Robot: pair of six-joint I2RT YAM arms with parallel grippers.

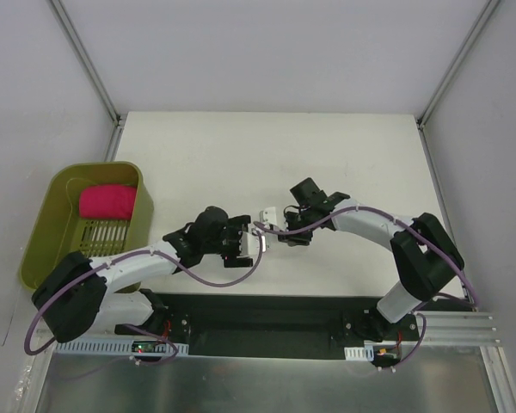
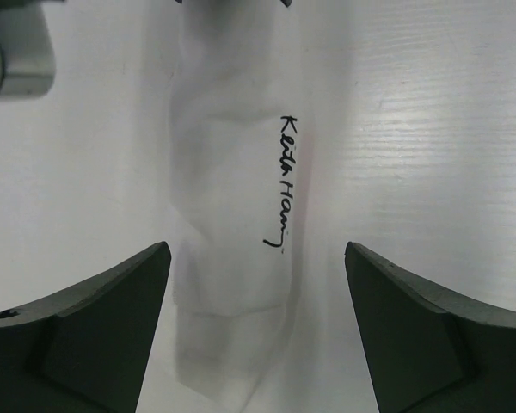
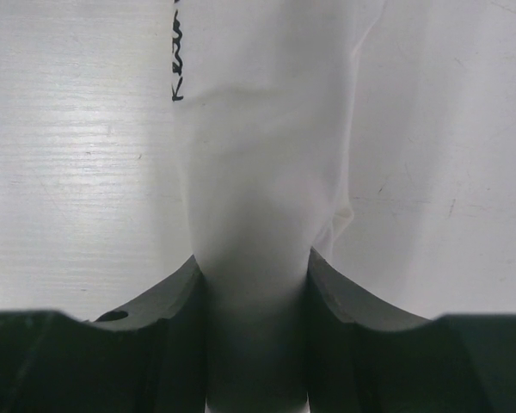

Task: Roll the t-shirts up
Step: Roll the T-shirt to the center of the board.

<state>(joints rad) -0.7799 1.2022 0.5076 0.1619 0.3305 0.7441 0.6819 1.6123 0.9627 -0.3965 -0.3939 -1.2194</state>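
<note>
The t-shirt (image 1: pixel 268 215) is a tight white roll lying on the white table between my two grippers. No red print shows; a line of black handwriting runs along it in the left wrist view (image 2: pixel 232 189). My left gripper (image 1: pixel 253 243) is open, its jaws standing wide on either side of the roll's near end (image 2: pixel 254 251), not touching it. My right gripper (image 1: pixel 284 229) is shut on the roll's other end (image 3: pixel 258 172), the cloth pinched between its jaws (image 3: pixel 254 268).
An olive-green basket (image 1: pixel 43 225) stands at the table's left edge with a pink rolled cloth (image 1: pixel 107 202) inside. A black base rail (image 1: pixel 267 323) runs along the near edge. Grey walls close in the back and sides.
</note>
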